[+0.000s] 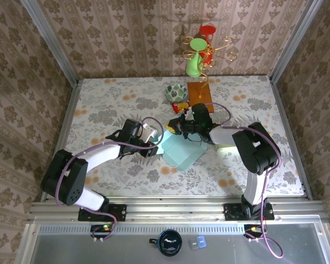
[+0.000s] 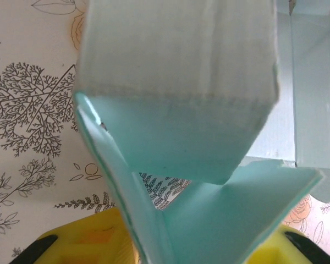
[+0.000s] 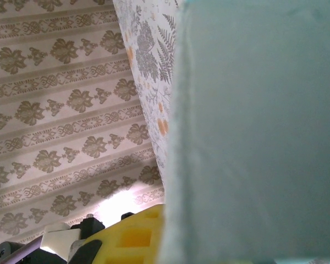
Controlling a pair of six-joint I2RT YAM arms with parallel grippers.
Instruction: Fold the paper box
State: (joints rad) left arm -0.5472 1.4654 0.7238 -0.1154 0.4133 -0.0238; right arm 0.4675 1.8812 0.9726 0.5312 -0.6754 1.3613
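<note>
Paper box (image 1: 179, 153), light blue and half folded, lies about the middle of the flowered table (image 1: 99, 110), between the two grippers. Some of its flaps stand up and one flat panel rests on the cloth toward the near side.

The left arm (image 1: 71, 176) goes from its base out to the left, bends at the elbow, and its forearm stretches low to the right. The left gripper (image 1: 153, 138) is at the left edge of the box. In the left wrist view a raised flap runs down between the two yellow fingers (image 2: 82, 242). The flap hides the tips, so I cannot tell if they press it or stand apart.

The right arm (image 1: 256, 151) rises from its base, bends, and its forearm reaches to the left. The right gripper (image 1: 181, 129) is over the far edge of the box. In the right wrist view the blue cardboard is very close beside one yellow finger (image 3: 129, 239), and whether this gripper clamps the cardboard cannot be told.

A patterned bowl (image 1: 176, 92) and a brown board (image 1: 199, 92) stand farther back.
</note>
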